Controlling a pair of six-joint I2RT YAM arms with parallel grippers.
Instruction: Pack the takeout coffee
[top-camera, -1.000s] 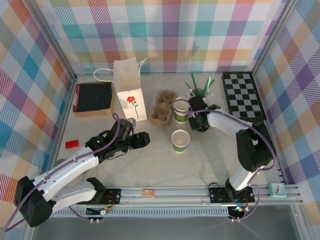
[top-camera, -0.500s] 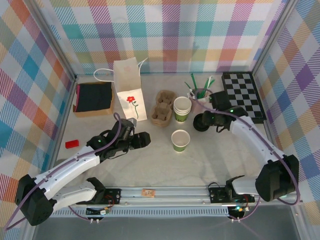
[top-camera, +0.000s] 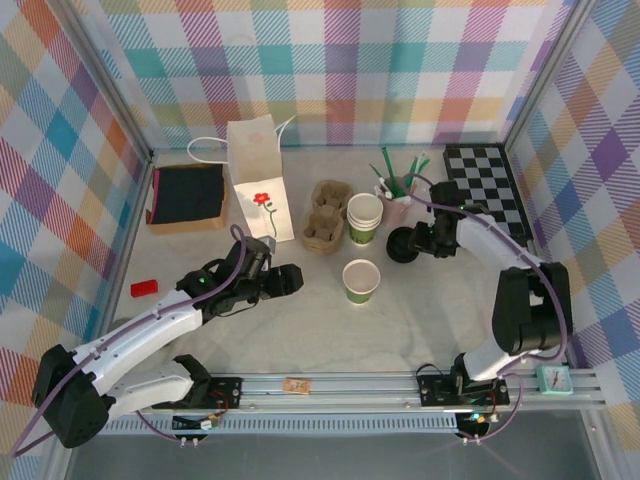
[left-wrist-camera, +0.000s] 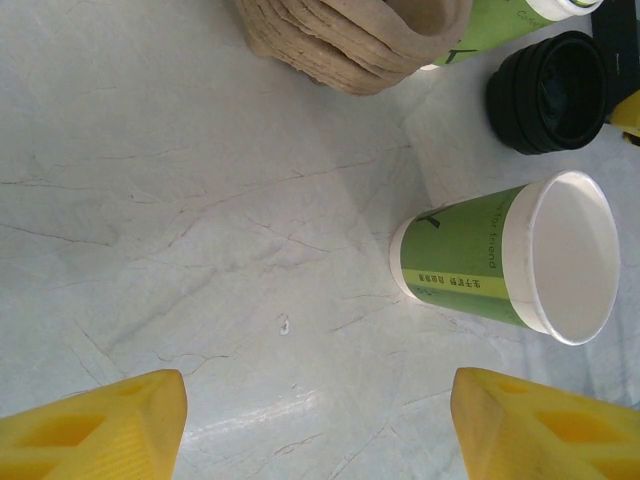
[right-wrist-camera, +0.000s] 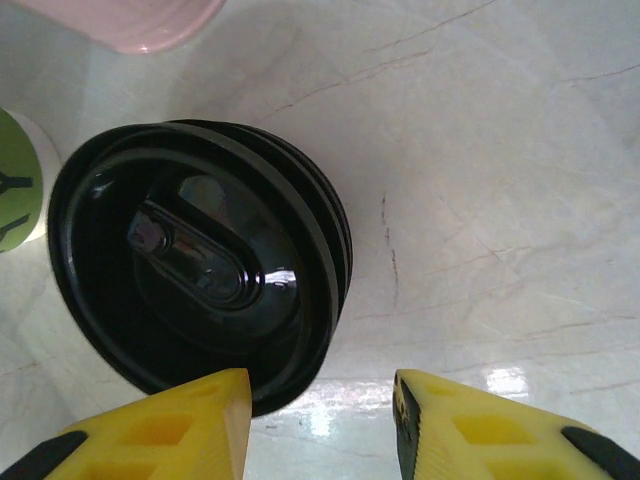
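A single green paper cup with a white rim stands open-topped mid-table; no cup with a black lid on it is in view. A low stack of black lids sits to its upper right. My right gripper is open just right of the lids, its left fingertip above their edge, nothing held. My left gripper is open, low over bare table left of the cup.
Along the back stand a white paper bag, a pulp cup carrier, a taller stack of cups and a pink cup of stirrers. A checkerboard lies right, a black box and red block left.
The right gripper has drawn back rightward from over the lids, leaving them on the table, and its arm has swung and refolded. The left arm has barely moved.
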